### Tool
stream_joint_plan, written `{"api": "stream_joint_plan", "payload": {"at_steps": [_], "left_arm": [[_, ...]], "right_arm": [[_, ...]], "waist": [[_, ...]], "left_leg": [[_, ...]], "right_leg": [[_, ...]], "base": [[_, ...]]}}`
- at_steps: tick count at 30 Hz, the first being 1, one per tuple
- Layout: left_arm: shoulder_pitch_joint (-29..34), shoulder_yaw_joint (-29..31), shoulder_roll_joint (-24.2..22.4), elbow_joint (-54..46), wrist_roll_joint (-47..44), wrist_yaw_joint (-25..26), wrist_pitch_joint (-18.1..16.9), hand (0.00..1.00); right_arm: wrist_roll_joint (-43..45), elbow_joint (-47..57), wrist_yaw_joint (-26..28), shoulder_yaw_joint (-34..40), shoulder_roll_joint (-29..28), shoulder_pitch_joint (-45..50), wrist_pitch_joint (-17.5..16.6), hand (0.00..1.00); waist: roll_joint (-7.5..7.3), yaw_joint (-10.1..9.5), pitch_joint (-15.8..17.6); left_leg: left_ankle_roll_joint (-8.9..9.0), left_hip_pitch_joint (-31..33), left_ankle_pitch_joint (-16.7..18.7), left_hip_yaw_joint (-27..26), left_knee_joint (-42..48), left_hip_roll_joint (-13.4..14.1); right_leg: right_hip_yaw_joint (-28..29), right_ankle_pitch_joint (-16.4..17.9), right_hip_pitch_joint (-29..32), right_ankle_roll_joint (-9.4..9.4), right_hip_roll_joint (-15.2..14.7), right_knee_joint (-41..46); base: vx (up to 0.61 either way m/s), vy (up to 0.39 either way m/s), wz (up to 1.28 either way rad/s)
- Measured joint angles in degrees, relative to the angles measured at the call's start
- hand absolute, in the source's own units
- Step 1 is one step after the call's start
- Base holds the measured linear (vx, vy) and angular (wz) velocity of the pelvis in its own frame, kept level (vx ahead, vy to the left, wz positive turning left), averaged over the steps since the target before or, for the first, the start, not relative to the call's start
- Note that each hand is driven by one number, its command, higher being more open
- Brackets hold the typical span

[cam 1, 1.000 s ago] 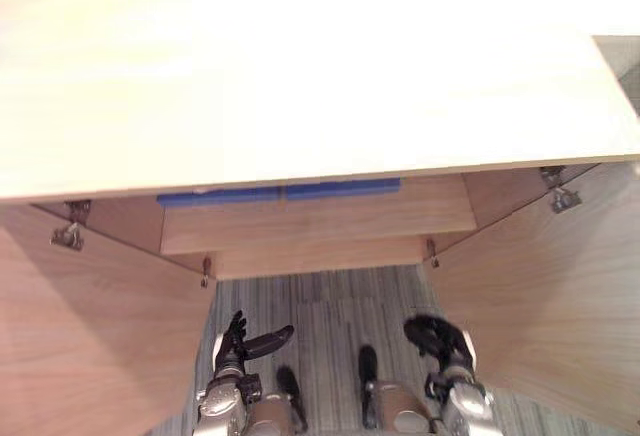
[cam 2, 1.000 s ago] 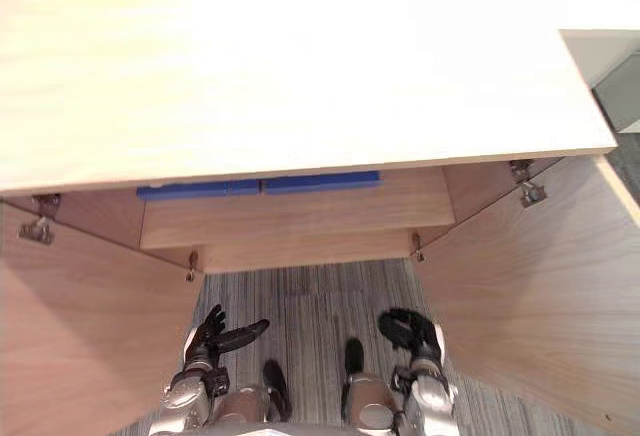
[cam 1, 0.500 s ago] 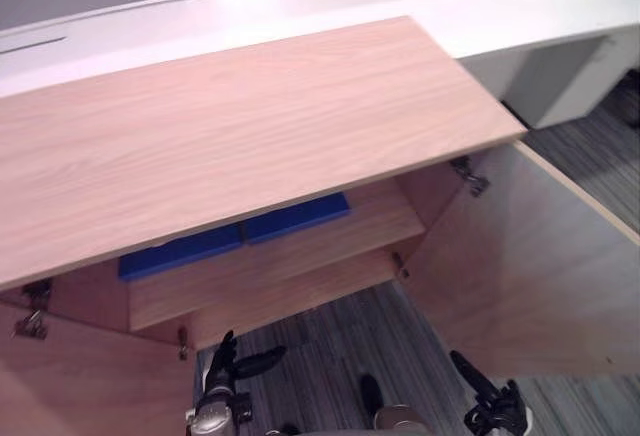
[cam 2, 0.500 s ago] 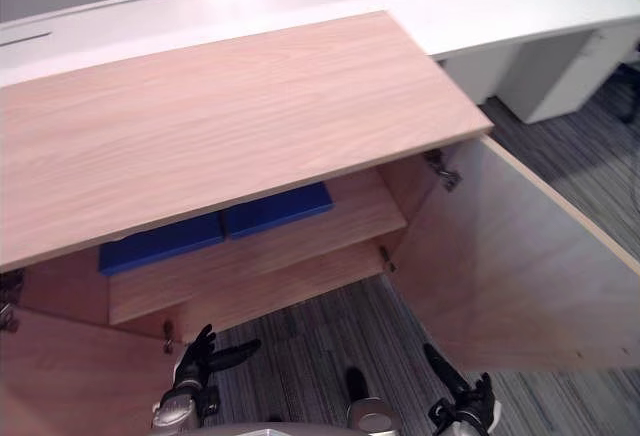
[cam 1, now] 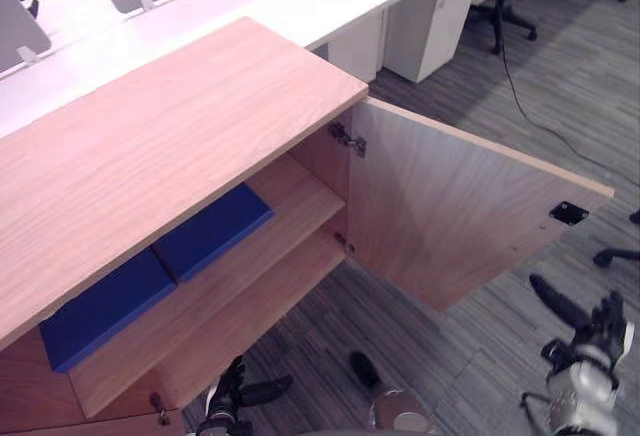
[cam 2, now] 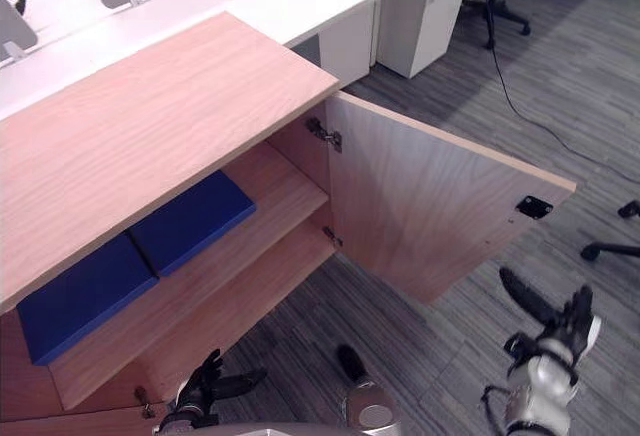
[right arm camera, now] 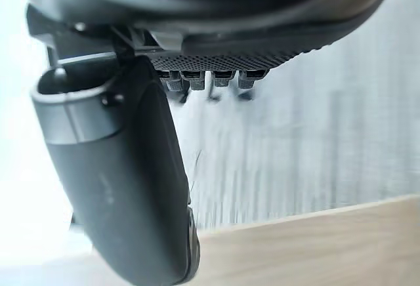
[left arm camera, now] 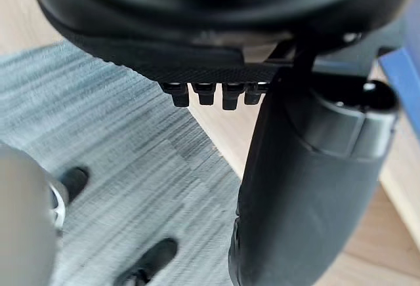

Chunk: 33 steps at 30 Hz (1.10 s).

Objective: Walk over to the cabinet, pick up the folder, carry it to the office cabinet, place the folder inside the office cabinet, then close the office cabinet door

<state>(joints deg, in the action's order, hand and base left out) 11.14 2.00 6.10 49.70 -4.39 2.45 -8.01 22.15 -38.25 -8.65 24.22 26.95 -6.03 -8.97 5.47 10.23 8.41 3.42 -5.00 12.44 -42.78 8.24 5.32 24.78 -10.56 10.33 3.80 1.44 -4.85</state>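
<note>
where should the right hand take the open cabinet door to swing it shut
Take the door at its free edge, the end with the small black catch, farthest from the hinge. It stands wide open, inner face toward the camera, so the right hand, open near that edge, would likely reach round to the outer face and push.

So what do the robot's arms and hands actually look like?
The left hand and right hand are dark, almost black, with slim fingers and a thick, rounded thumb. Up close, the palms have a fine dotted texture. Behind each hand is a silver-grey arm with rounded segments.
</note>
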Motion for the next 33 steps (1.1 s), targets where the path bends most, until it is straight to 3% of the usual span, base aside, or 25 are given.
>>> {"api": "stream_joint_plan", "payload": {"at_steps": [6, 13, 15, 18, 22, 25, 29, 33], "left_arm": [[-0.3, -0.1, 0.5, 0.4, 0.0, 0.0, -1.1, 1.0], [-1.1, -0.3, 0.5, 0.4, 0.0, -0.3, -1.2, 1.0], [-1.5, -0.3, 0.5, 0.4, 0.2, -0.3, -1.2, 1.0], [-1.9, 0.3, 0.4, 0.5, 1.8, -0.2, -1.3, 1.0], [-2.8, 1.0, -0.4, 0.5, 3.5, -0.1, -1.4, 1.0], [-3.9, 1.0, -0.7, 1.3, 5.7, 0.0, -1.6, 1.0], [-4.8, 1.0, -0.6, 5.0, 7.3, 0.0, -1.8, 1.0], [-5.3, 0.6, -0.6, 7.2, 8.6, 0.0, -1.7, 1.0]], "right_arm": [[-2.1, -5.4, 2.8, -10.0, 6.0, -10.1, 0.0, 1.0], [-4.4, -5.6, 3.4, -13.8, 7.5, -11.2, 0.1, 1.0], [-4.5, -2.6, 2.7, -14.5, 7.5, -9.5, 0.6, 1.0], [-5.8, 10.8, 1.5, -14.1, 5.7, -0.2, 1.1, 1.0], [-9.0, 28.8, 1.4, -13.6, -2.8, 11.5, 0.9, 1.0], [-11.1, 39.9, 2.3, -18.7, -8.0, 22.5, -0.2, 1.0], [-13.0, 47.1, 6.9, -30.5, -7.7, 35.4, -2.0, 1.0], [-18.6, 49.2, 12.1, -40.0, -5.2, 39.5, -2.5, 1.0]], "waist": [[2.74, -1.19, 1.9], [2.84, -1.17, 3.1], [2.81, -1.09, 3.2], [2.58, -0.82, 3.3], [1.48, 1.11, 4.0], [-0.39, 2.01, 4.7], [-3.03, 2.28, 4.4], [-4.77, 2.24, 3.6]], "left_leg": [[-0.63, 1.2, 0.6, 0.3, 0.0, -0.1], [-0.64, 1.6, 0.6, 0.6, -0.1, -0.2], [-0.63, 1.7, 0.6, 0.7, -0.1, -0.1], [-0.68, 2.1, 0.6, 0.6, -0.1, -0.1], [-0.69, 1.8, 0.6, 0.5, 0.4, 0.4], [-0.76, 1.8, 0.8, 0.2, 1.7, 0.8], [-0.47, 1.8, 1.9, 0.5, 4.5, 2.1], [-0.48, 3.2, 2.7, 2.7, 6.7, 2.6]], "right_leg": [[1.7, -0.8, 2.0, 0.99, 0.9, 0.1], [1.9, -0.8, 2.6, 1.04, 0.9, 0.1], [2.0, -0.8, 2.6, 1.08, 0.9, 0.1], [2.4, -1.2, 3.1, 1.17, 1.2, 0.0], [2.9, -1.8, 2.8, 1.0, 1.5, 0.0], [3.5, -2.3, 2.6, 0.98, 1.6, 0.0], [3.3, -2.3, 1.5, 1.13, 1.8, 0.0], [1.1, -2.1, 1.2, 0.63, 1.0, 0.0]], "base": [[0.07, -0.006, -0.18], [0.02, -0.022, -0.02], [0.0, -0.037, -0.02], [0.0, -0.038, -0.06], [0.0, -0.06, -0.07], [-0.04, -0.055, -0.07], [-0.03, -0.055, 0.0], [-0.03, -0.032, 0.22]]}}
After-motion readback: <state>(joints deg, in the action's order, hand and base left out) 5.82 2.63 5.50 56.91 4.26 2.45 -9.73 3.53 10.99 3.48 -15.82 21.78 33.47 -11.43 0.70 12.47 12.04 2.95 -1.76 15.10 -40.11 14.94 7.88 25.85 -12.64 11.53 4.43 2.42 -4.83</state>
